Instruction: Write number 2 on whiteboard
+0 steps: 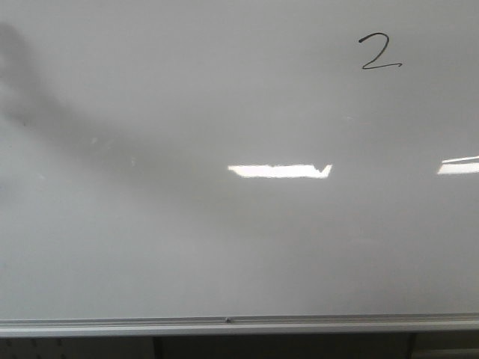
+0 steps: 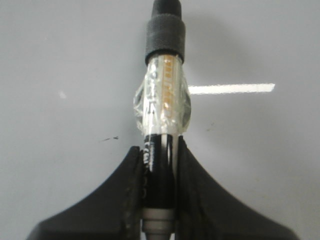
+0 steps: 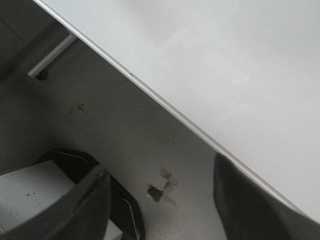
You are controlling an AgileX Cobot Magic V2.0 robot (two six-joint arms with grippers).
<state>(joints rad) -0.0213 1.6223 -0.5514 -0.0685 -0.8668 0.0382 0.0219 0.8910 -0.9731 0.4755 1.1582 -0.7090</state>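
— One 2 (image 1: 380,52) on board (image 1: 187,247)?
— Yep, upper right. L gripper (image 2: 159,187) clamped on marker (image 2: 162,125), tip twd board. R gripper (image 3: 160,200) wide open, empty, just below rail (image 3: 170,111).

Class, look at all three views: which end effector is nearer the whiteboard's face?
Left. The left end effector holds a marker pointed at the whiteboard; the right end effector hangs open below its rail.
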